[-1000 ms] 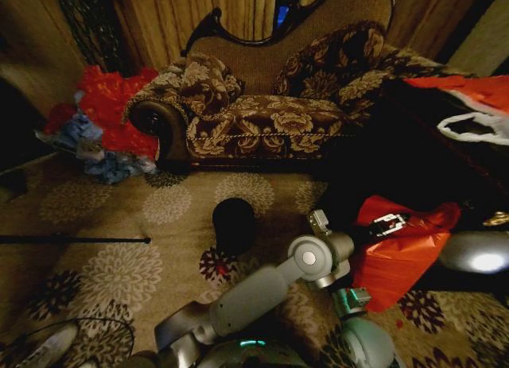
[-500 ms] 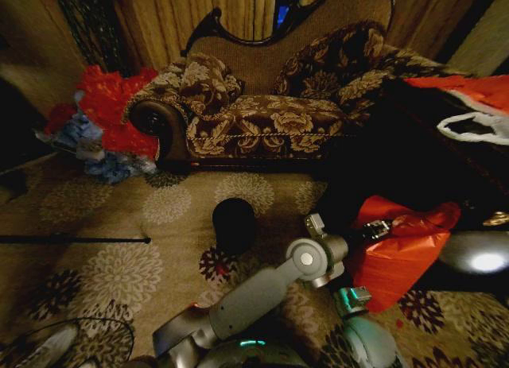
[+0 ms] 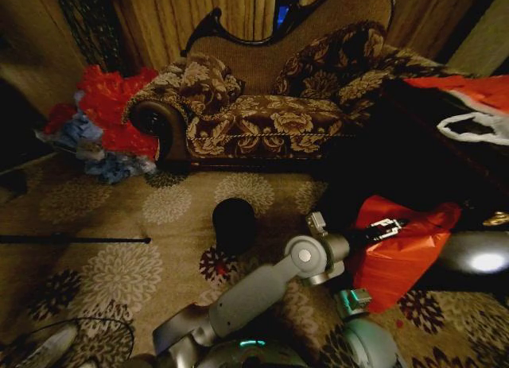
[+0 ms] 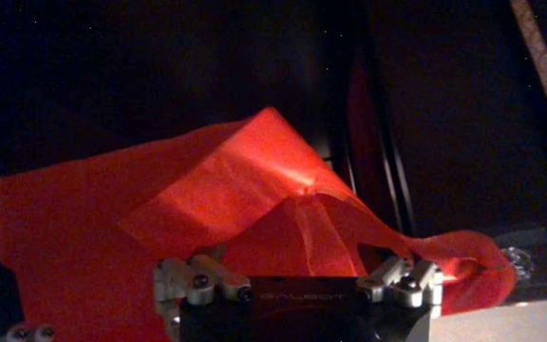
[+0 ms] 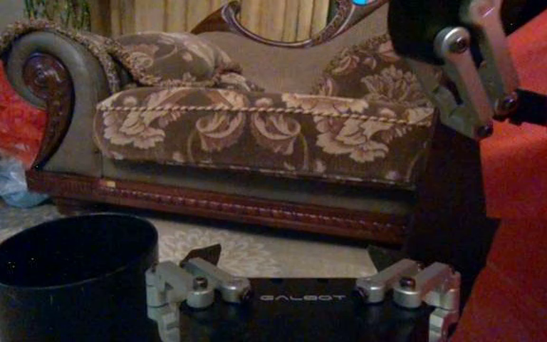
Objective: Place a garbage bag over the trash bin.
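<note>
Room: a dim sitting room with a floral carpet (image 3: 119, 273) and a patterned sofa (image 3: 270, 114) against curtains. A heap of red and blue bags (image 3: 103, 122) lies off the sofa's end. An orange-red bundle (image 3: 469, 90) sits high on the robot's right. Neither is our concern.

We find the left gripper (image 3: 387, 226) reached across to the robot's right, at the upper edge of the bag (image 3: 398, 261). The bag hangs slack below and around the gripper, against dark furniture. In the left wrist view a pleat of red plastic runs up directly ahead of the gripper. It is open and does not have hold of the bag.

The bin (image 3: 234, 223) stands upright on the carpet, well apart from the left gripper, toward the robot's left. Its mouth is bare.

The right gripper (image 5: 293, 256) hangs low before the robot, released and holding nothing. The bin is just beside and ahead of it, with the sofa beyond.

Change noted: over the last second the left gripper drew slightly toward the bin, then went back to the bag's edge. The top fold of the bag rumpled with it. The body of the bag has not left its place, and the bin has not moved.

Our judgement: the task remains at the pick-up stage. The bag has not been carried or opened, so nothing is yet fitted over the bin.
</note>
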You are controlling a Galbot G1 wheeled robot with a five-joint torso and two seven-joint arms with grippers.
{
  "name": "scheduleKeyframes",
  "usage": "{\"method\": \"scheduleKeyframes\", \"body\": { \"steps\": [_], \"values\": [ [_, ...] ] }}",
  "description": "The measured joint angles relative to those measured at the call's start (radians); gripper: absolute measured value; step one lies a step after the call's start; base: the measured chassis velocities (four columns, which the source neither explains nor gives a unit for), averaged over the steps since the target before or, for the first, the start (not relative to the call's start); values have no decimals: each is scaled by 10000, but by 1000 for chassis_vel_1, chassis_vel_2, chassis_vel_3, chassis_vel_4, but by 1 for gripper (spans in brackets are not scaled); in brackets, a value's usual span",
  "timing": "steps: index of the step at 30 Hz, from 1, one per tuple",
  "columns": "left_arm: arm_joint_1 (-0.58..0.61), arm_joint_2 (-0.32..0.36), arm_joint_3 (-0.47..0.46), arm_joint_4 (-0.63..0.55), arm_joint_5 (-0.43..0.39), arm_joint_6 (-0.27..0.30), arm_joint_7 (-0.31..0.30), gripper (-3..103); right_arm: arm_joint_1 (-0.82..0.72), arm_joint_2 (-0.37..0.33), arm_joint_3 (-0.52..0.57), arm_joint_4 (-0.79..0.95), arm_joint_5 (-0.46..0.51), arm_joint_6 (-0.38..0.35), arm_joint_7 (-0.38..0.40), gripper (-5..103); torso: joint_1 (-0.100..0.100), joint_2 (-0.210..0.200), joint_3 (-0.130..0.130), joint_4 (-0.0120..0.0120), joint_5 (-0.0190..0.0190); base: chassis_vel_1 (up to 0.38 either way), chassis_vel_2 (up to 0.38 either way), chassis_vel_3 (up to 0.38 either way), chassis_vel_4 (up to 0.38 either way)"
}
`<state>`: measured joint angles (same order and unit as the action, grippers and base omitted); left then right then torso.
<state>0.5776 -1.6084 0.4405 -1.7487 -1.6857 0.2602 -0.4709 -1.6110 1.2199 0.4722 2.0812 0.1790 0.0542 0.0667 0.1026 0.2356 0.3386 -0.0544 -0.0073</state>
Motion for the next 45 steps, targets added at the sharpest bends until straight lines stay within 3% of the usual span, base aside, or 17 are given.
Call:
{"method": "scheduleKeyframes", "body": {
  "steps": [3,7,9,11,17,18,22,24,27,36,37,39,41,43,45],
  "values": [
    [-56,0,30,70,12,-82,4,89,-2,0,22,-61,8,12,12,100,0,0,0,0,0,0,0,0,0],
    [-178,0,46,0,9,-139,4,74,117,-15,63,-86,0,-20,73,100,0,0,0,1,-1,0,0,0,0],
    [-192,0,46,-54,-3,-141,4,74,146,-26,70,-85,3,-42,95,100,0,0,0,0,0,0,0,0,0],
    [-219,1,55,-165,-57,-147,5,61,241,-84,118,-81,29,-136,137,100,0,0,0,0,-1,0,0,0,0],
    [-242,3,28,-20,-85,-168,19,53,304,-128,126,-104,42,-168,144,100,0,0,0,0,0,0,0,0,0],
    [-245,2,8,65,-90,-168,41,45,299,-127,122,-115,42,-168,144,100,0,0,0,1,0,0,0,0,0],
    [-263,2,-27,304,-101,-159,144,38,260,-109,127,-138,41,-161,144,100,0,0,0,1,0,0,0,0,0],
    [-264,3,-55,425,-123,-133,249,38,208,-114,171,-145,41,-128,144,100,0,0,0,0,0,0,0,0,0],
    [-257,4,-89,512,-164,-64,397,22,157,-145,246,-170,37,-68,144,100,0,0,1,1,0,0,0,0,0],
    [-204,4,-138,65,-343,422,418,-2,163,-14,199,-351,-72,-10,87,100,0,0,0,1,-1,0,0,0,0],
    [-204,4,-137,25,-379,469,413,3,168,29,187,-403,-131,10,47,100,0,0,0,1,-1,0,0,0,0],
    [-203,4,-132,13,-390,488,411,3,161,64,180,-444,-184,37,16,100,0,0,0,1,0,0,0,0,0],
    [-202,4,-104,8,-407,529,414,19,54,176,154,-520,-365,128,-68,100,0,0,0,1,0,0,0,0,0],
    [-203,4,-94,8,-409,535,423,19,-9,216,139,-539,-436,157,-102,100,0,0,0,0,-1,0,0,0,0],
    [-210,4,-93,8,-415,539,457,30,-160,291,101,-579,-610,238,-158,100,0,0,0,0,-1,0,0,0,0]
  ]
}}
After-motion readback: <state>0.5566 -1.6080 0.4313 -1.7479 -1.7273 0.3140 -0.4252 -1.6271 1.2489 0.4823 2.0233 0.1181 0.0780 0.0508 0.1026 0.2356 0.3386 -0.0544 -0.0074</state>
